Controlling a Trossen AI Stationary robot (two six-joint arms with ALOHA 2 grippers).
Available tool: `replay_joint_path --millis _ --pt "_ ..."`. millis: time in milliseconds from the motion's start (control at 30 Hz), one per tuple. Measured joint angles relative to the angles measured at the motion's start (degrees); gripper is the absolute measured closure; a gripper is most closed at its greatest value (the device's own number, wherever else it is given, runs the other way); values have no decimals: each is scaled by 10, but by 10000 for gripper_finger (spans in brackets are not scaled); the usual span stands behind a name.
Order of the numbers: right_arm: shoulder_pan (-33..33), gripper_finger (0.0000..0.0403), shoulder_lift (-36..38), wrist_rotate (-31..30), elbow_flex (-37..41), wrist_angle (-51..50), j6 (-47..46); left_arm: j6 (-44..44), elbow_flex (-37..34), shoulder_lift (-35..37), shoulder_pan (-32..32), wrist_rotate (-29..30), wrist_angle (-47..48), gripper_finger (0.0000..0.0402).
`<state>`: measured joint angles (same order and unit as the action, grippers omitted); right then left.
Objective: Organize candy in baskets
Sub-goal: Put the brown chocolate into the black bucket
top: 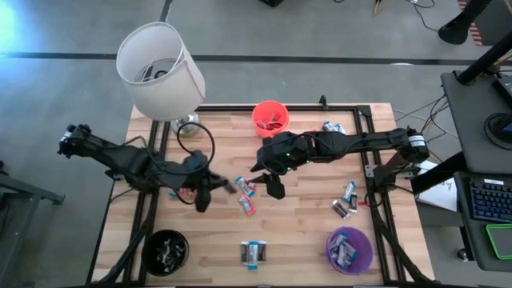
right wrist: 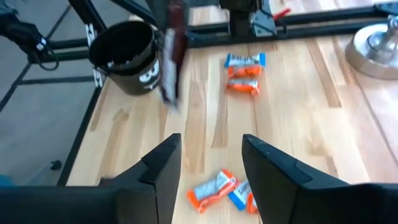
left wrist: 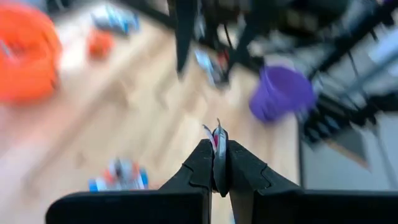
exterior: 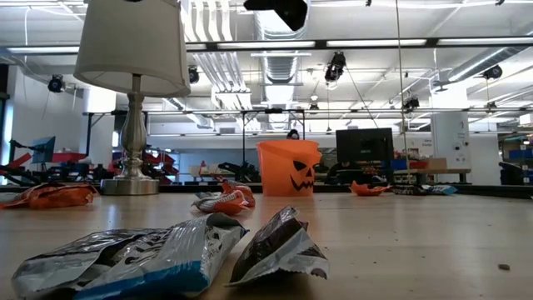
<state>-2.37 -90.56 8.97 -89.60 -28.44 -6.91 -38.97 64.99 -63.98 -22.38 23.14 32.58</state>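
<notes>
Low view, near to far: two wrapped candies [exterior: 166, 254] lie at the front edge of the table [exterior: 400, 242], more wrappers mid-table, then the orange bucket [exterior: 288, 167] w/ the lamp [exterior: 133, 92] beside it at the back.

High view: left gripper [top: 204, 196] is over the left-centre of the table, jaws pinched shut on a thin candy [left wrist: 214, 134], wrapper edge sticking up betw. the fingers in its wrist cam. Right gripper [top: 272, 182] hangs at table centre, fingers part open, nothing in them; a red/blue candy cluster [top: 246, 196] lies just beside it.

Step, as I read it: left arm mid-carry w/ one piece, right arm free for a new pick.

Next: left needs to get over a bucket, prob. the black bucket [top: 166, 250] near its front corner, & let go above the rim. Right should drop onto the cluster & close on one piece only. Purple bucket [top: 350, 248] sits at front right w/ candy in it already.
</notes>
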Motion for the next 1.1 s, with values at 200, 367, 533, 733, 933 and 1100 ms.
replay_joint_path --millis 200,367,533,733,933,1100 --pt "0 248 -1 0 0 -19 1 -66 0 26 -6 -166 120 397" --pt "1 252 -1 -1 0 -30 14 -121 0 30 -26 -256 176 396" --pt "4 250 -1 -1 0 -33 15 -182 0 30 -55 -325 216 396" --pt "10 254 -2 -1 0 -46 15 -268 0 30 -104 -401 247 396" --pt "17 255 -2 -1 0 -56 18 -330 0 30 -146 -428 251 396" --pt "21 250 -2 -1 0 -56 23 -342 0 29 -150 -428 252 396"
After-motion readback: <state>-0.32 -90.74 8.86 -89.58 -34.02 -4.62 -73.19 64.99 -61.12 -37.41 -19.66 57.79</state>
